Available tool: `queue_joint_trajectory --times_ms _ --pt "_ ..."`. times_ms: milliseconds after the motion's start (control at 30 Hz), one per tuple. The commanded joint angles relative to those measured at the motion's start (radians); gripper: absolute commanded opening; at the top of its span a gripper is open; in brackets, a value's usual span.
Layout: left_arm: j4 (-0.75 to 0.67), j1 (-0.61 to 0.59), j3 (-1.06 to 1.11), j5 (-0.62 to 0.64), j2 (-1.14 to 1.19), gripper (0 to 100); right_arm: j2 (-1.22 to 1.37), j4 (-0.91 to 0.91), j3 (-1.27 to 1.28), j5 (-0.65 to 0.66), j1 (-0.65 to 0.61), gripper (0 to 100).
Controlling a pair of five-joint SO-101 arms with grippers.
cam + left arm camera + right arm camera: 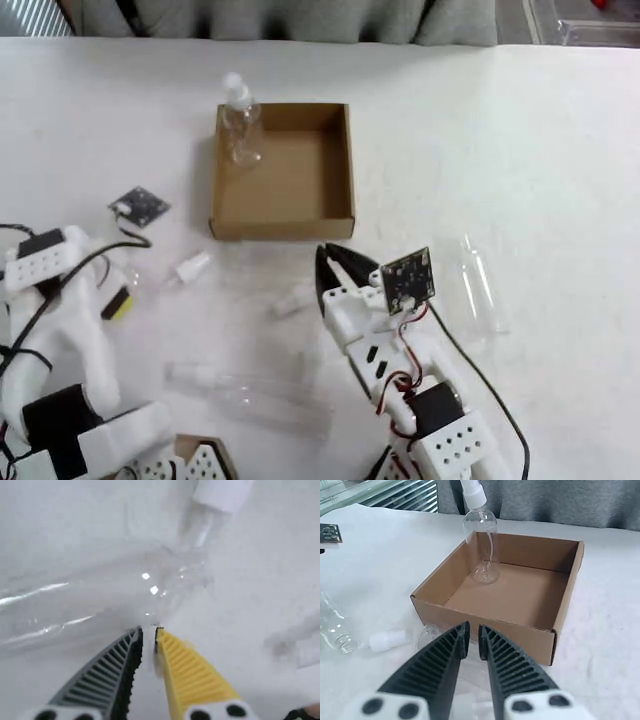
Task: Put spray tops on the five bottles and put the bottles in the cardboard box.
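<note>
The cardboard box (283, 196) (520, 592) lies open at the table's middle. One clear bottle (240, 128) (481, 545) with a white spray top stands upright in its far left corner. My right gripper (334, 264) (472, 632) hovers just in front of the box, black fingers slightly open, holding nothing. My left gripper (120, 298) (148, 632), grey and yellow fingers slightly open, points at a clear bottle (100, 605) (335, 630) lying on its side. A loose spray top (190, 268) (222, 492) (385, 641) lies by that bottle's neck.
More clear bottles lie on the table: one to the right (480, 285) and a couple in front (250, 395). Another spray top (293, 300) lies left of my right gripper. The small circuit board (140, 206) left of the box is my left wrist camera.
</note>
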Motion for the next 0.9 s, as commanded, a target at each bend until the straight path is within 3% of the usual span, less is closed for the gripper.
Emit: queue_joint_trajectory --times_ms 0,133,400,467,633,867 --pt "-0.068 0.096 -0.003 0.155 -0.047 6 -0.010 0.001 0.012 0.011 0.008 1.6" --pt "-0.144 0.156 -0.012 0.255 -0.048 6 -0.010 0.001 0.012 0.011 0.008 1.6" --pt "-0.219 0.188 -0.048 0.245 -0.058 6 -0.010 0.001 0.012 0.011 0.005 1.6" --pt "-0.215 0.183 -0.095 0.172 -0.058 6 -0.010 0.001 0.012 0.011 0.004 1.6" --pt "-0.213 0.163 -0.173 -0.166 -0.048 6 -0.010 0.001 0.012 0.011 0.007 1.6" --pt "-0.250 0.162 -0.180 -0.384 -0.048 9 -0.004 -0.001 0.012 0.046 0.004 1.6"
